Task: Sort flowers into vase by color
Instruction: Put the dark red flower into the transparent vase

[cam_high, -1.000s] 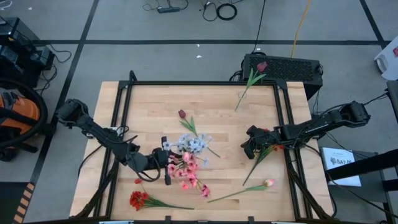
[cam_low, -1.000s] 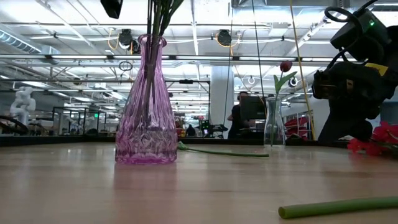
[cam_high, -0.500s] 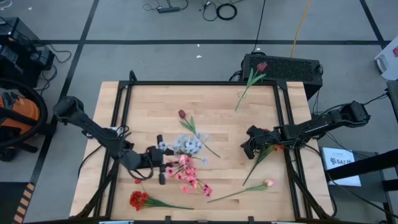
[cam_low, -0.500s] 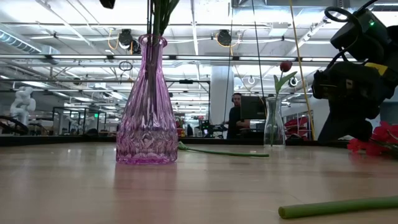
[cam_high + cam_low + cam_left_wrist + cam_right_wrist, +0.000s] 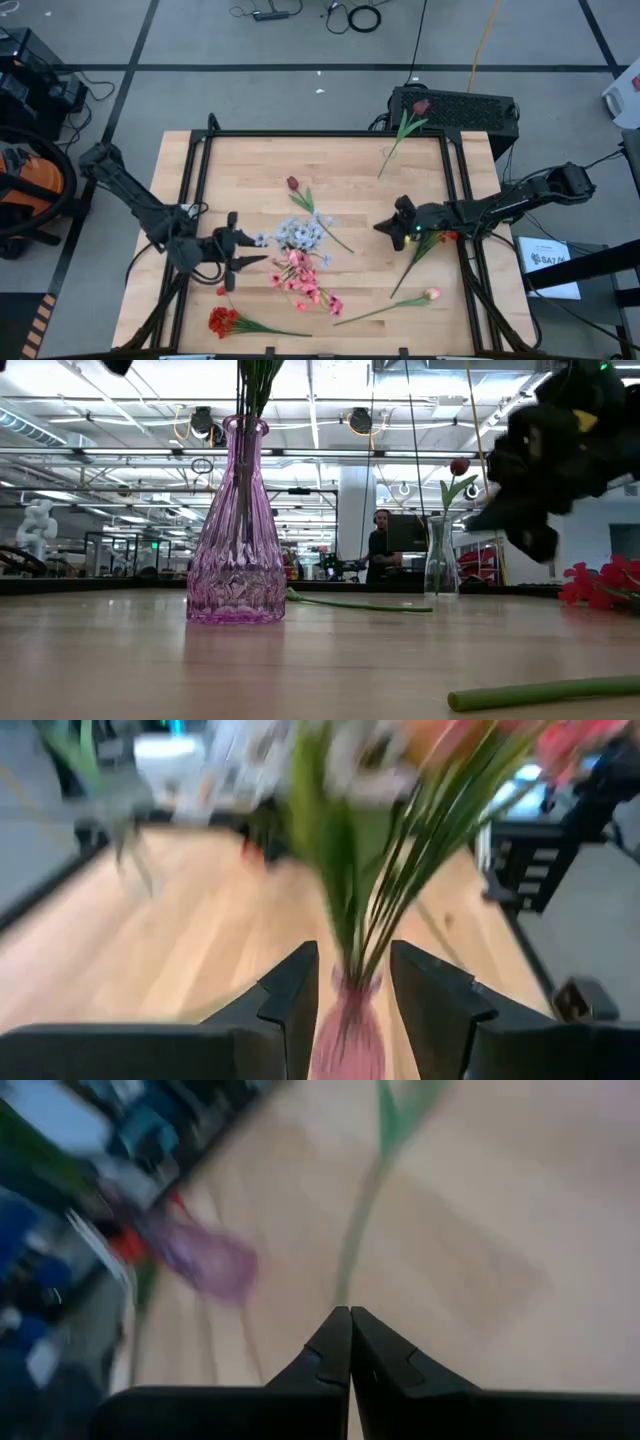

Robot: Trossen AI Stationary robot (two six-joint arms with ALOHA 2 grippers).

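table point(image 5: 240, 165) (pale wood) | vase point(image 5: 237, 530) standing | loose flowers point(image 5: 385, 310) lying

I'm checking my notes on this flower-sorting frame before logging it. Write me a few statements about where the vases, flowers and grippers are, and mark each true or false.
1. The purple vase already holds green stems. True.
2. The left gripper is shut on a flower. False: the left wrist view shows its fingers open, with the vase beyond them.
3. The right gripper is shut and holds nothing. True: the right wrist view shows its fingers pressed together with no stem between them.
4. A red spray lies near the table's front edge on the left arm's side. True.
5. The small clear vase is empty. False: it holds a single red bud.
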